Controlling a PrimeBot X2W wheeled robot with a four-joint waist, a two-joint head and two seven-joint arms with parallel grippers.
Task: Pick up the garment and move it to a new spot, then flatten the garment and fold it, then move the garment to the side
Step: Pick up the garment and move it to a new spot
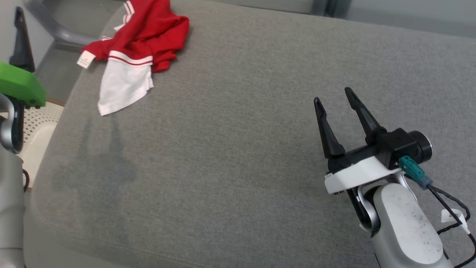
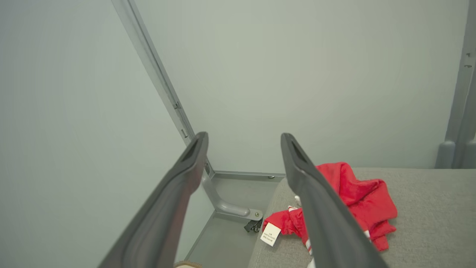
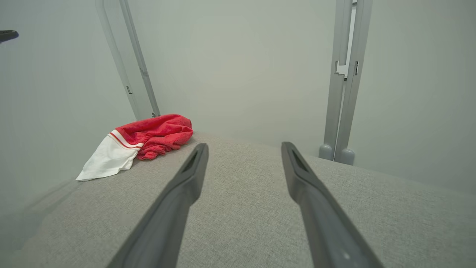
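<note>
The garment (image 1: 137, 48) is red with white stripes, a white panel and a small white label. It lies crumpled at the far left corner of the grey cushioned surface (image 1: 238, 130). In the left wrist view the garment (image 2: 357, 197) sits just behind the right finger. My left gripper (image 2: 244, 134) is open and empty, held off the cushion's left edge, short of the garment. One dark finger (image 1: 20, 41) of it rises at the far left. My right gripper (image 1: 332, 95) hovers open and empty over the cushion's right half, far from the garment (image 3: 156, 132).
The cushion's rounded left edge drops to a floor with a grey metal frame leg (image 2: 227, 206) and a castor. A white perforated object (image 1: 37, 126) lies below that edge. Pale walls and grey upright posts (image 3: 344, 93) stand behind the cushion.
</note>
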